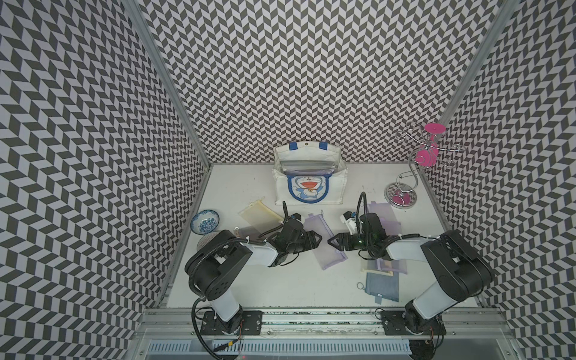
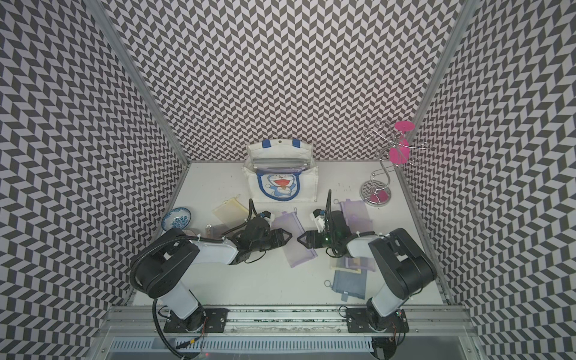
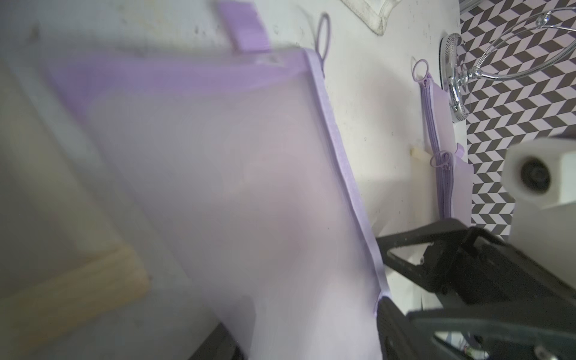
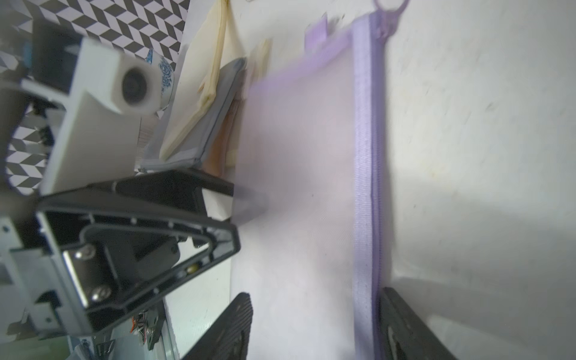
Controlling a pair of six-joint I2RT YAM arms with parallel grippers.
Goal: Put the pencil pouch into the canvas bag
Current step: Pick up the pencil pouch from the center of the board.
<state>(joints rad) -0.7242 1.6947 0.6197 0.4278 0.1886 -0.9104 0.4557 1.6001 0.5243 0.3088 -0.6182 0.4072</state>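
Two pouch (image 1: 322,226) edges: left gripper (image 1: 318,241), right gripper (image 1: 331,242)

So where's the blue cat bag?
In both top views the canvas bag stands at the back middle of the table, by the wall, left of the wire stand.

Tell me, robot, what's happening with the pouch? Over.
Open: left gripper, right gripper, both over purple pouch, lying flat. Beyond it, canvas bag, grey items inside. Path looks clear.

White-shelled arms (image 1: 258,254) (image 1: 402,251) have black joints (corrugated cables (image 1: 227,240), seemingly zip-tied).
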